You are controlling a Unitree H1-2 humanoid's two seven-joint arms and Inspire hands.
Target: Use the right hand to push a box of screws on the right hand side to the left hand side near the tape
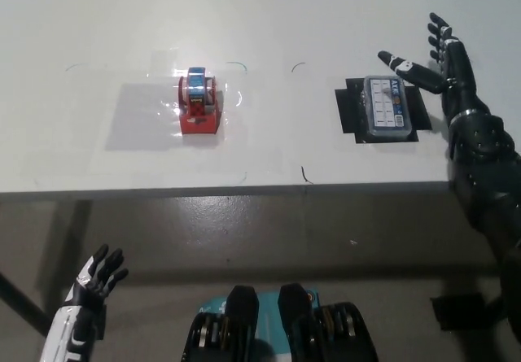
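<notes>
The box of screws, a grey-blue case with a clear lid, lies on a black mat at the right of the white table. My black right hand hovers open just right of and behind the box, fingers spread, one fingertip reaching over the box's far right corner. I cannot tell if it touches. The red tape dispenser stands at the table's left middle on a shiny taped patch. My white left hand rests open below the table edge at the lower left.
The table's front edge runs across the middle of the view. Bare white tabletop lies between the tape dispenser and the box. Small pen marks dot the surface near the middle.
</notes>
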